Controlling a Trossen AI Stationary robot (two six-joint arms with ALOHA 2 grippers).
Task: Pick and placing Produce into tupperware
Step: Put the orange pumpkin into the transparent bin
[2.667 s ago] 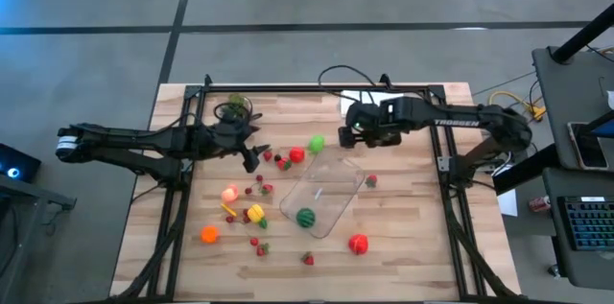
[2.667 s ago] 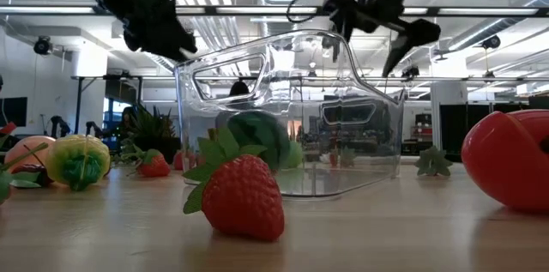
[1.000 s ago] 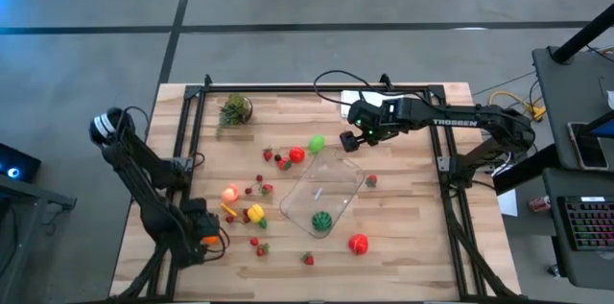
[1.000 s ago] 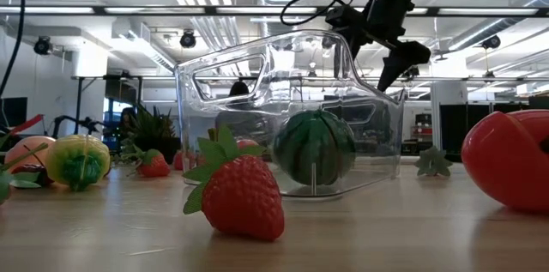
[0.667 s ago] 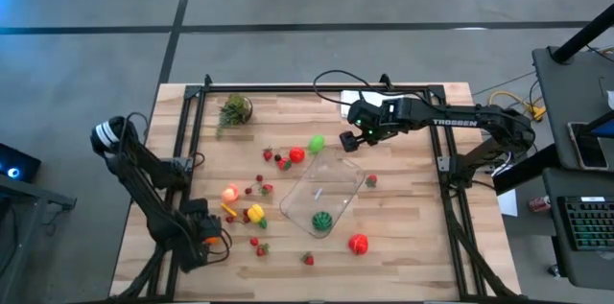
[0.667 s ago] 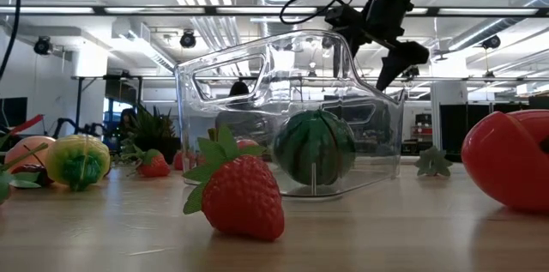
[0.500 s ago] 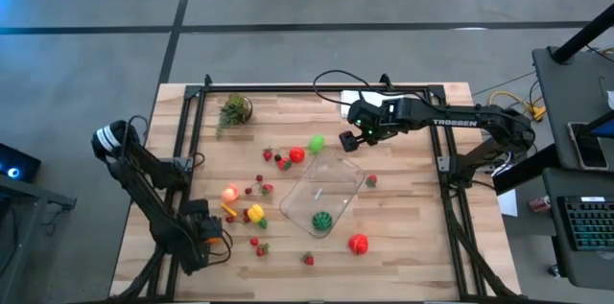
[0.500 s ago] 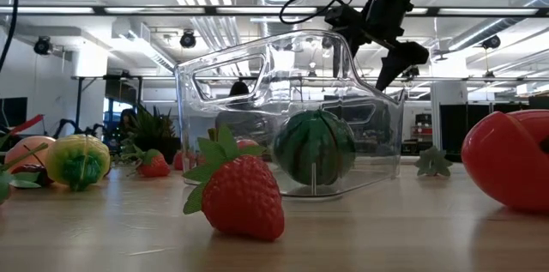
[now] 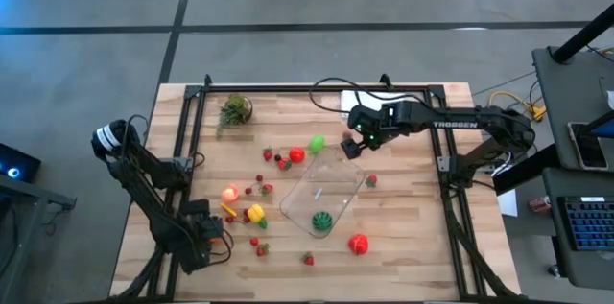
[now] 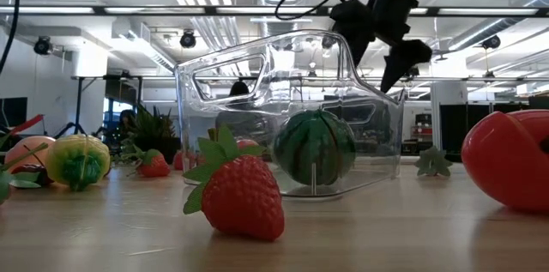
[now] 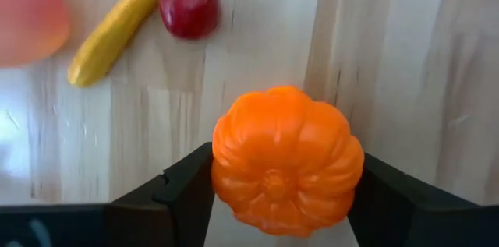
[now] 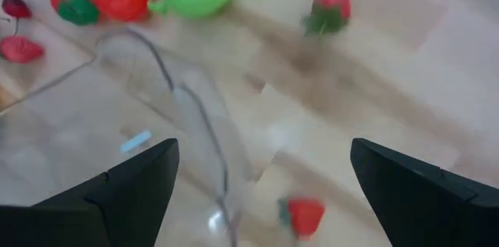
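Observation:
My left gripper (image 9: pixel 203 239) stands at the table's near left, shut on an orange pumpkin (image 11: pixel 284 146). The clear tupperware (image 9: pixel 326 184) stands on its base in the middle of the table. A green striped watermelon (image 9: pixel 321 220) lies in its near end and shows through its wall (image 10: pixel 314 148). My right gripper (image 9: pixel 353 147) hangs open above the tub's far corner and touches nothing (image 12: pixel 261 169). More Produce lies loose on the wood: a yellow pepper (image 9: pixel 255 214), a pink fruit (image 9: pixel 230 194), a red tomato (image 9: pixel 296 155) and a green piece (image 9: pixel 316 143). My left gripper pinches the orange pumpkin between its two fingers, one on each of two opposite sides (image 11: pixel 222 177). The fingers come from above and point down. The pumpkin sits upright, its top toward the wrist; whether it is clear of the wood does not show.
A yellow pod (image 11: pixel 117 21) and a cherry (image 11: pixel 189 7) lie just beyond the pumpkin. A red fruit (image 9: pixel 358 244) and small strawberries (image 9: pixel 308 259) lie near the front edge. A potted plant (image 9: pixel 233 109) and a white sheet (image 9: pixel 357 101) are at the far side.
My left gripper has moved across and down over the orange pumpkin at the near left, still pointing down. The tupperware has stayed where it was, and the watermelon has shifted a little.

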